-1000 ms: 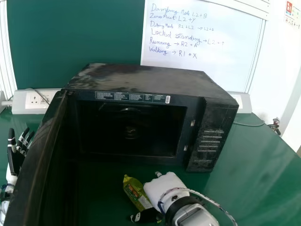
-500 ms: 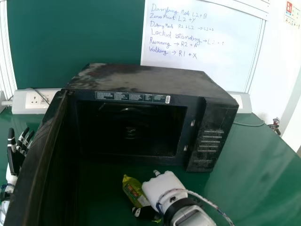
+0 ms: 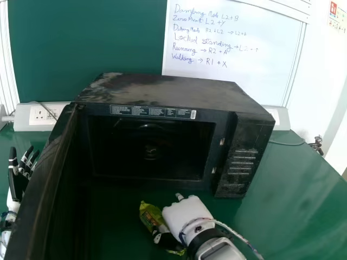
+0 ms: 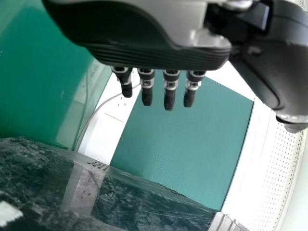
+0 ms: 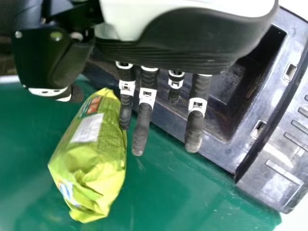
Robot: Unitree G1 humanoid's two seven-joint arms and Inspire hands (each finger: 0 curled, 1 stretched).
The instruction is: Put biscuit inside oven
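Here we go: my right hand edges left over the biscuit packet!
At the bottom centre of the head view, I'm creeping left and a touch up the frame, and the packet's upper end nudges left too, lying on the green table before the open oven. My fingers hang apart and fairly straight, thumb across the packet's near end from them, no clamp yet. That looks like lining up a grasp; closing firmly comes next, or it may simply skid away.
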